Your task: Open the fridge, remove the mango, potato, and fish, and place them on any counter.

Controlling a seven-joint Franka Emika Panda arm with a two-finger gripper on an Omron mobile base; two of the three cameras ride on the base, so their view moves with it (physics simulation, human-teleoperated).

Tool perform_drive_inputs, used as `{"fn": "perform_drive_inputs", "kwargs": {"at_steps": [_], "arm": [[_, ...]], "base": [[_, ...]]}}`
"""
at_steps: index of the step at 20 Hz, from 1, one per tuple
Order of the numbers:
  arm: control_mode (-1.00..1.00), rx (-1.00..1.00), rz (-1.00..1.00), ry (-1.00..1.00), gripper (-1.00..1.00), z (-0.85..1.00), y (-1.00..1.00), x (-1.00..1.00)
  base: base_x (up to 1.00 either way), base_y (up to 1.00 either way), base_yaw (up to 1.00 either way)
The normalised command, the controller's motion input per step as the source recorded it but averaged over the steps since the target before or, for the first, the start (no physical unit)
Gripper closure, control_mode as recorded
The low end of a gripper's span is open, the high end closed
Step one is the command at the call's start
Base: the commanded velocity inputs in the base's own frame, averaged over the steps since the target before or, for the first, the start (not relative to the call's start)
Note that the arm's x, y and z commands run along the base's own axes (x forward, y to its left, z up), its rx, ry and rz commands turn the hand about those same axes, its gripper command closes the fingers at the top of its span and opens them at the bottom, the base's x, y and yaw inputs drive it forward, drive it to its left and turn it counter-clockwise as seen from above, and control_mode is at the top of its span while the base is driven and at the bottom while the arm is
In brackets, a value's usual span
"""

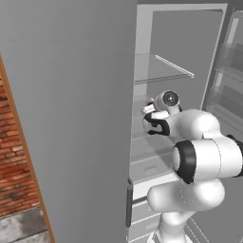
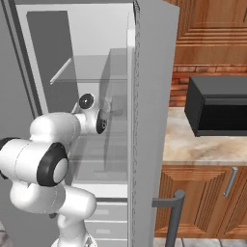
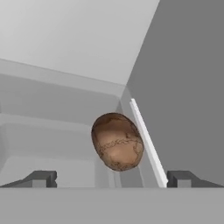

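The fridge (image 1: 71, 118) stands open, and its white shelved interior (image 2: 96, 72) faces me. My arm reaches onto a middle shelf, wrist (image 1: 159, 121) deep inside. In the hand view the potato (image 3: 117, 141), a brown rough-skinned oval, lies on the shelf just ahead of my gripper (image 3: 111, 178), beside the fridge's inner wall. The gripper is open: its two dark fingertips (image 3: 41, 178) stand wide apart, with the potato between their lines and a little beyond, untouched. The mango and the fish are out of view.
The open fridge door (image 2: 152, 106) with its bar handle (image 2: 176, 212) stands right of the arm. Behind it a black microwave (image 2: 219, 108) sits on a stone worktop (image 2: 193, 147) over wooden cabinets. A glass shelf (image 1: 161, 71) hangs above my hand, with drawers (image 1: 149, 166) below.
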Motion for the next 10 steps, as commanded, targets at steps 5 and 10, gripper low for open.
{"fn": "perform_drive_inputs", "kwargs": {"at_steps": [5,10], "arm": [[-1.00,0.00,0.00,0.00,-1.00,-0.06,-0.08,0.31],[-1.00,0.00,0.00,0.00,-1.00,-0.09,-0.09,0.28]], "base": [[0.00,0.00,0.00],[0.00,0.00,0.00]]}}
